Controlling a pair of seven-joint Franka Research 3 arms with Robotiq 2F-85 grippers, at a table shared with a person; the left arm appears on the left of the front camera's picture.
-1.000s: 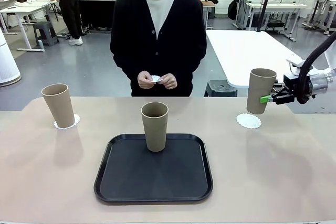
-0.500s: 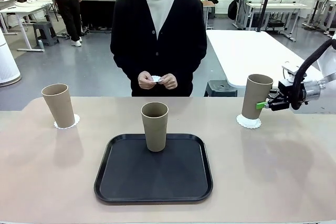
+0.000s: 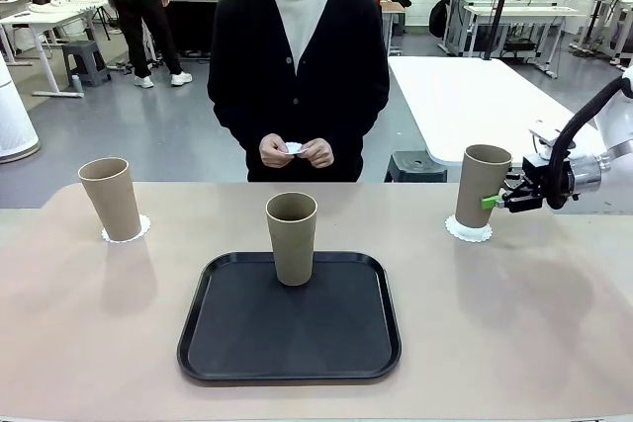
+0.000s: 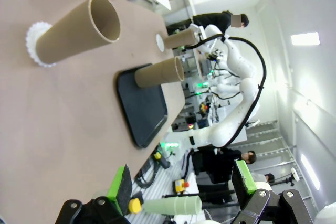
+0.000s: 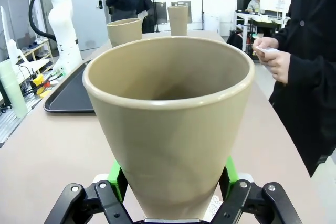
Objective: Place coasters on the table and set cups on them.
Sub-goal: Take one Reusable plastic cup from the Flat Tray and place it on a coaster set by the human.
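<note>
Three taupe cups show in the front view. The left cup (image 3: pixel 110 198) stands on a white coaster (image 3: pixel 127 232) on the tan table (image 3: pixel 89 323). The middle cup (image 3: pixel 292 237) stands on the black tray (image 3: pixel 289 318). At the right, my right gripper (image 3: pixel 494 202) is shut on the third cup (image 3: pixel 480 183), whose base is just above a coaster (image 3: pixel 468 231). That cup (image 5: pixel 168 114) sits between my right gripper's (image 5: pixel 173 182) green pads. My left gripper (image 4: pixel 181 179) is open with nothing in it, well back from the nearest cup (image 4: pixel 79 29).
A person stands at the far edge, both hands (image 3: pixel 297 152) holding a small white disc at waist height. The tray lies at the table's middle front. A white table (image 3: pixel 465 96) stands behind at the right.
My right gripper has brought its cup down and slightly left, from hanging above the right coaster to just above it. The other cups and the person's hands have not moved.
</note>
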